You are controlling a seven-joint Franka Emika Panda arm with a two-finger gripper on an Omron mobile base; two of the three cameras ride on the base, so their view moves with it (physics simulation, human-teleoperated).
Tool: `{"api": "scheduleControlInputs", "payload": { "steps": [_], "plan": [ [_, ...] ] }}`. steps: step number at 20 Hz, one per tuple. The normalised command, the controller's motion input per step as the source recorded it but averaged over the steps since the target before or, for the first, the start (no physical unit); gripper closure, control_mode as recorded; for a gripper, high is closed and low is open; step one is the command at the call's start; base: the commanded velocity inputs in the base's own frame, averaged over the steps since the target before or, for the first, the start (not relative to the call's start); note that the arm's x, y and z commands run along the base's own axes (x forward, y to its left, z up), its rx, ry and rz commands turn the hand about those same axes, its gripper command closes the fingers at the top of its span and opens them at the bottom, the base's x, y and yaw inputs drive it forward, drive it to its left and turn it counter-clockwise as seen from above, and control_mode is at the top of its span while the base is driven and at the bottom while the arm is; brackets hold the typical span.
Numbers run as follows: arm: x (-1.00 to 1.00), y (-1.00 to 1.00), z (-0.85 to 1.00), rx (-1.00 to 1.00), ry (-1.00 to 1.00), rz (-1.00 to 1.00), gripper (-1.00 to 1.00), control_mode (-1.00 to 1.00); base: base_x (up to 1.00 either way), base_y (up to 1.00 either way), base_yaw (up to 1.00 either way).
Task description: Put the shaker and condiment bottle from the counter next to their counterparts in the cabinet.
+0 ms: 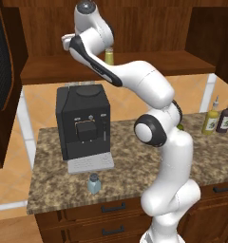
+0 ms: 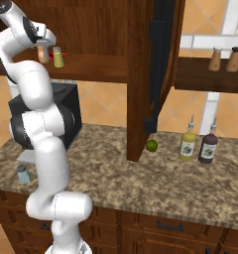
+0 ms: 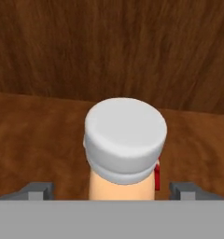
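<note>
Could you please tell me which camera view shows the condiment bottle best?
The hand view: the condiment bottle sits close up, white cap and peach body, on the cabinet shelf. The right base view shows it small beside the hand. In the left base view I cannot make it out.

Glossy white arm of rounded, tube-like segments, dark grey round caps on the joints, black strip along the forearm link, bulbous white lower body, small dark grey square finger tips on the gripper
</note>
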Motion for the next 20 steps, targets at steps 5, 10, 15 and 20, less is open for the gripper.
{"api": "scheduleControlInputs", "payload": {
  "steps": [5,10,15,20],
  "plan": [
    [0.00,0.00,-0.04,0.00,-0.01,0.00,-1.00,-1.00,0.00,0.00,0.00],
    [-0.04,0.00,0.00,0.00,-0.02,-0.01,-1.00,-1.00,0.00,0.00,0.00],
    [-0.30,0.00,0.00,0.00,-0.09,-0.02,-1.00,-1.00,0.00,0.00,0.00],
    [-0.39,0.00,0.00,0.00,-0.09,-0.03,-1.00,-1.00,0.00,0.00,0.00]
  ]
}}
